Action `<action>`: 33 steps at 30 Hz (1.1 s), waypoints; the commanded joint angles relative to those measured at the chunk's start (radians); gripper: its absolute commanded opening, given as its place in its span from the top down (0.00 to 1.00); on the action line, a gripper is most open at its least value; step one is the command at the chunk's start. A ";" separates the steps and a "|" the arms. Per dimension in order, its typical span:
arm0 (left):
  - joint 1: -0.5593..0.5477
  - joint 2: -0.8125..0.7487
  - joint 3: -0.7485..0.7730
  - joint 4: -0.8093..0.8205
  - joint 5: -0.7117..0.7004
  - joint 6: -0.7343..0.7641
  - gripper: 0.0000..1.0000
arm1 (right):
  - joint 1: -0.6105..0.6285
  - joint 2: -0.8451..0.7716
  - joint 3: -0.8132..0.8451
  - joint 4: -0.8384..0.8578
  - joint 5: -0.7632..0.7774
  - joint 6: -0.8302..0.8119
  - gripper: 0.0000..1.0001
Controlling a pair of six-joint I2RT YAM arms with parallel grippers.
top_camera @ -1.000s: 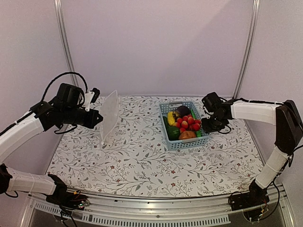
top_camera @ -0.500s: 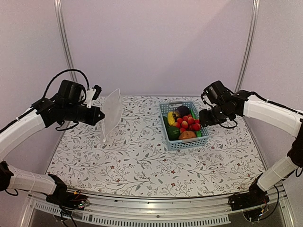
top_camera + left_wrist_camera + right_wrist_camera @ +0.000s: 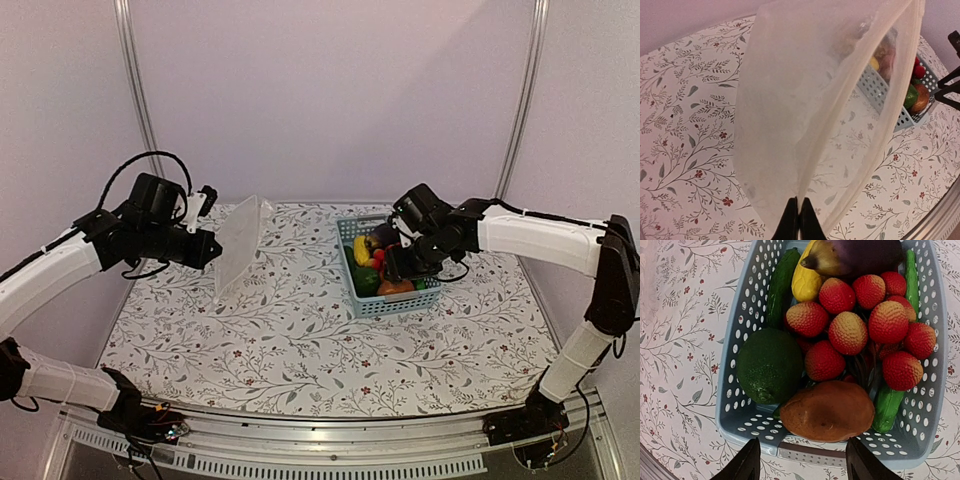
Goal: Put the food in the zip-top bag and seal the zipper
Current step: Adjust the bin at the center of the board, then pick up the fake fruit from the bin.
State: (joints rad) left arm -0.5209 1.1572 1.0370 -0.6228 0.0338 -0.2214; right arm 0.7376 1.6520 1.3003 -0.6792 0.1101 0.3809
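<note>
- You will find the left gripper (image 3: 799, 220) clenched on one edge of the clear floppy plastic zip-top bag (image 3: 805, 100).
- The bag hangs tilted over the left part of the floral-patterned table (image 3: 300, 350), well apart from the light-blue slotted plastic basket (image 3: 400, 304).
- The right gripper (image 3: 802, 460) hovers over the basket's near end, jaws spread, grasping nothing.
- All the food lies in the basket: bumpy red round pieces (image 3: 847, 332), a brown potato (image 3: 827, 410), a green round fruit (image 3: 769, 365), a yellow piece (image 3: 806, 282) and a dark purple eggplant (image 3: 860, 255).
</note>
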 commanded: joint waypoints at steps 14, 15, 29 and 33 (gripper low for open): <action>-0.001 -0.013 -0.017 -0.008 -0.017 -0.002 1.00 | 0.050 0.240 0.164 0.056 -0.007 0.030 0.46; -0.001 -0.012 -0.017 -0.008 -0.018 -0.001 1.00 | 0.050 0.250 0.166 0.057 -0.006 0.030 0.46; -0.002 -0.009 -0.017 -0.010 -0.015 -0.001 1.00 | 0.050 0.292 0.168 0.058 0.030 0.059 0.46; -0.001 -0.008 -0.018 -0.010 -0.017 -0.001 1.00 | 0.051 0.307 0.174 0.057 0.030 0.059 0.46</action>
State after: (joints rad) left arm -0.5209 1.1568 1.0325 -0.6228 0.0177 -0.2211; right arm 0.7853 1.9213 1.4540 -0.6163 0.1215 0.4271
